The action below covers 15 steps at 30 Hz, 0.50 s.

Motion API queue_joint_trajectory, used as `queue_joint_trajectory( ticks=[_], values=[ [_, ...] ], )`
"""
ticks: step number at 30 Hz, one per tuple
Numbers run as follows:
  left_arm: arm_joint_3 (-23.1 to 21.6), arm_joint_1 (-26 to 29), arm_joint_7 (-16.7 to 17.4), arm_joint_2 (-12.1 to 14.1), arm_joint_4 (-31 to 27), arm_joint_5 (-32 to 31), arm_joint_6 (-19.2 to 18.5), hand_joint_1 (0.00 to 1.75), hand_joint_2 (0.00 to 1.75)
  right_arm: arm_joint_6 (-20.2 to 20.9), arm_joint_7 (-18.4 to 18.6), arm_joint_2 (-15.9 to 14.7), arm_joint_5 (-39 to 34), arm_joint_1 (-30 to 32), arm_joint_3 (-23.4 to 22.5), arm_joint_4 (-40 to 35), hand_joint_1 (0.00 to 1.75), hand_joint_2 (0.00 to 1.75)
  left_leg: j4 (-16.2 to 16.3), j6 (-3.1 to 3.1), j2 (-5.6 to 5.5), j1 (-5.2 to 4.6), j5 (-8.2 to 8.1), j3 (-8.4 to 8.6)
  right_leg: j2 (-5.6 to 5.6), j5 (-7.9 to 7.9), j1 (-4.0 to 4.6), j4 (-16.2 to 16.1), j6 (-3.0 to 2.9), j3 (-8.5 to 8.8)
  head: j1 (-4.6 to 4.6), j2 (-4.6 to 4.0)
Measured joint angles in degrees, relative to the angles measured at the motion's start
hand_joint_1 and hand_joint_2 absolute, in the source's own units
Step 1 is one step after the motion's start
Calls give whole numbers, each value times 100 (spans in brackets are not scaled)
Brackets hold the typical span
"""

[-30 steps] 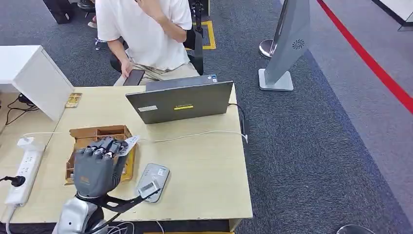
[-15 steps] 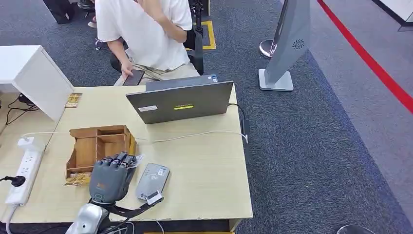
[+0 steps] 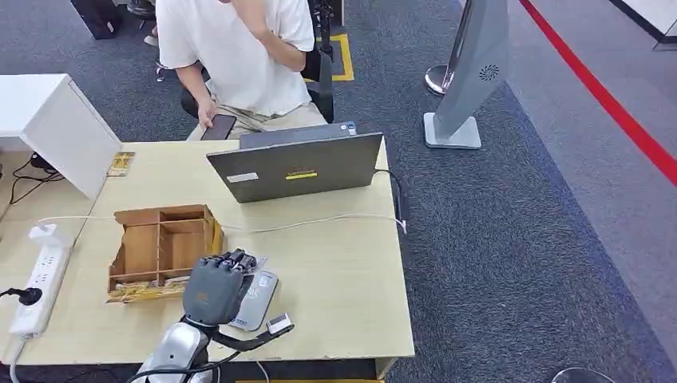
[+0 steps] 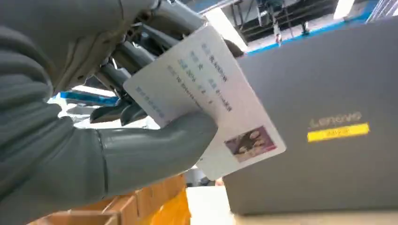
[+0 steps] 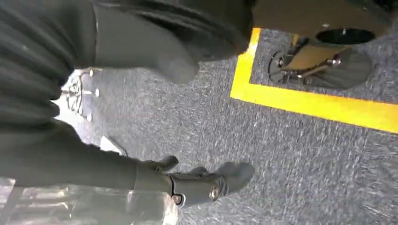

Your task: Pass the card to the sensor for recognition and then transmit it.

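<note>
My left hand holds a white card with printed text and a small photo, pinched between the thumb and the fingers. In the head view the hand hovers over the grey card sensor near the table's front edge and covers much of it. A corner of the card pokes out past the fingertips. My right hand hangs over grey carpet with its fingers apart and nothing in it.
A wooden compartment box stands just left of the sensor. A grey laptop sits behind it, its cable running across the table. A person in a white shirt sits beyond the table. A power strip lies at the left.
My left hand has carried the card to the right, from above the wooden box to above the sensor, and has dropped lower. The person's hand with the phone shifted slightly.
</note>
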Motion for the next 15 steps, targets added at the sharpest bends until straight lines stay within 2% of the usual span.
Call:
queue_joint_trajectory(
  ticks=[9,13,15],
  values=[
    [-81,-48,63,-72,313,50,-96,175,175,13,-4,7,-2,-2,0,0,0,175,0,0,0,0,0,-1,0,0,0,0,0,-1,0,0],
    [-99,-65,274,-90,402,-2,-168,175,175,13,-4,7,-11,-2,-2,0,0,175,0,0,1,1,0,0,0,0,0,0,0,-1,0,0],
    [-109,-78,489,-85,431,-17,-307,175,175,13,11,7,-11,-3,-2,0,0,175,0,0,0,1,0,0,0,0,0,0,0,-1,0,0]
  ],
)
